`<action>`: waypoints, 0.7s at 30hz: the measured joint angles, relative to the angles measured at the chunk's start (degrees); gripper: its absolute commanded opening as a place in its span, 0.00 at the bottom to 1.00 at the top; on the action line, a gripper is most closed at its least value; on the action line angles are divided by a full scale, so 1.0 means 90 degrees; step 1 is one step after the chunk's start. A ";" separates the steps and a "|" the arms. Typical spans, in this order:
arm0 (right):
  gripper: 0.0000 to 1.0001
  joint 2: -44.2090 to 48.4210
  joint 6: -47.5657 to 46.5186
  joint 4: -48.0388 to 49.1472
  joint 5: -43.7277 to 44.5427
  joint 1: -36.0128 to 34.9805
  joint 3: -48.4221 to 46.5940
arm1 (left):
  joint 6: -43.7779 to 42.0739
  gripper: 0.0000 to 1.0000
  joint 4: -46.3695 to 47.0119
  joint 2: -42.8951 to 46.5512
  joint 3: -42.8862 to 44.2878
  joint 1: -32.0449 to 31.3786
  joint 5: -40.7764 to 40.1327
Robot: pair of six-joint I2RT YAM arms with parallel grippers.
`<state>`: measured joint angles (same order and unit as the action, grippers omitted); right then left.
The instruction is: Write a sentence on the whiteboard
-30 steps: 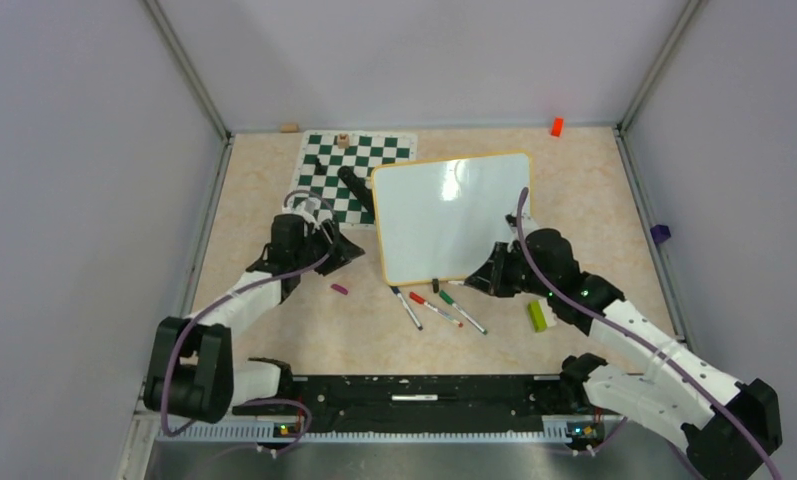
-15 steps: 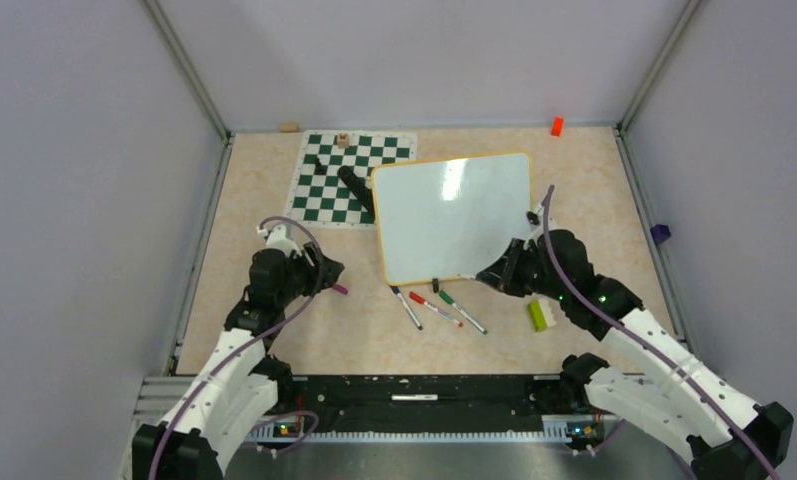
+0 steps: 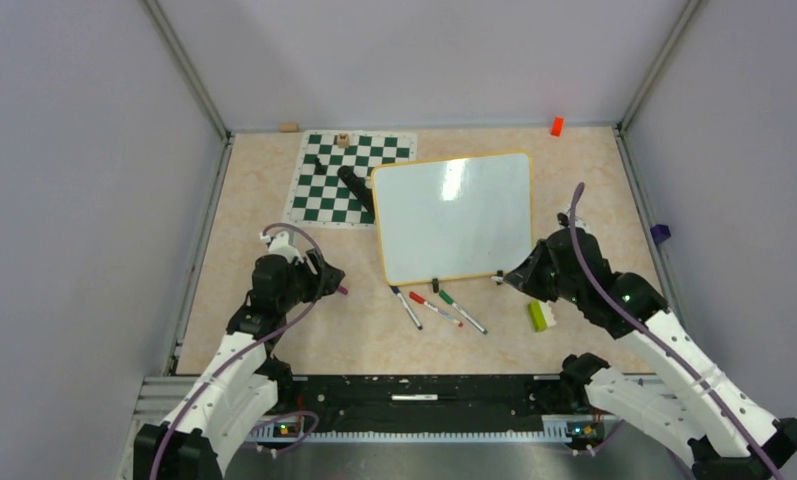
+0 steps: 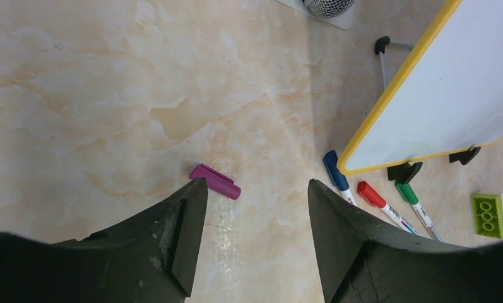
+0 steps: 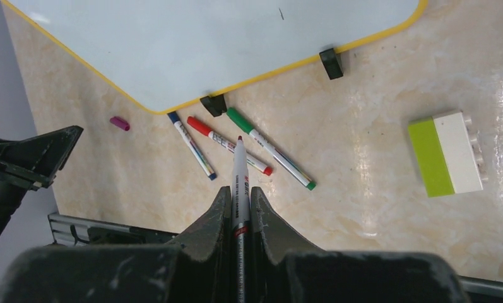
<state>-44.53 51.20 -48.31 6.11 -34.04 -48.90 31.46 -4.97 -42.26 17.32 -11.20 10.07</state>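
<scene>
While the left jaws hung spread apart and empty over the marbled surface (image 3: 274, 200), a small purple cap (image 4: 215, 182) lay on it just beyond their left tip. Farther back sat the green-and-white chess mat (image 3: 324, 190), with a black piece (image 3: 354, 186) near its left side. Next came the whiteboard (image 3: 454, 215), around the middle of the surface, its left edge meeting the mat and two black clips (image 5: 330, 61) on its near long edge. Its glossy white face carried one tiny dark mark in the right wrist view. Just in front of the clips lay a blue marker (image 3: 407, 308), a red marker (image 3: 434, 310) and a green marker (image 3: 462, 312), side by side. The right jaws were clenched on a white marker (image 5: 238, 180), its dark tip bared and pointing toward those three. A green-and-white brick (image 3: 538, 315) lay nearby, right of the markers.
</scene>
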 measured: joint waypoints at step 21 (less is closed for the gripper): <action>0.00 0.1171 -0.2001 0.0160 -0.0440 0.0000 0.0124 | -0.0197 0.99 0.0646 0.1739 -0.0719 0.0000 0.0896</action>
<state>-34.00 33.19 -46.87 2.15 -34.04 -47.79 29.69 0.84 -26.61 10.85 -11.20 18.13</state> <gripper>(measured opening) 0.084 0.986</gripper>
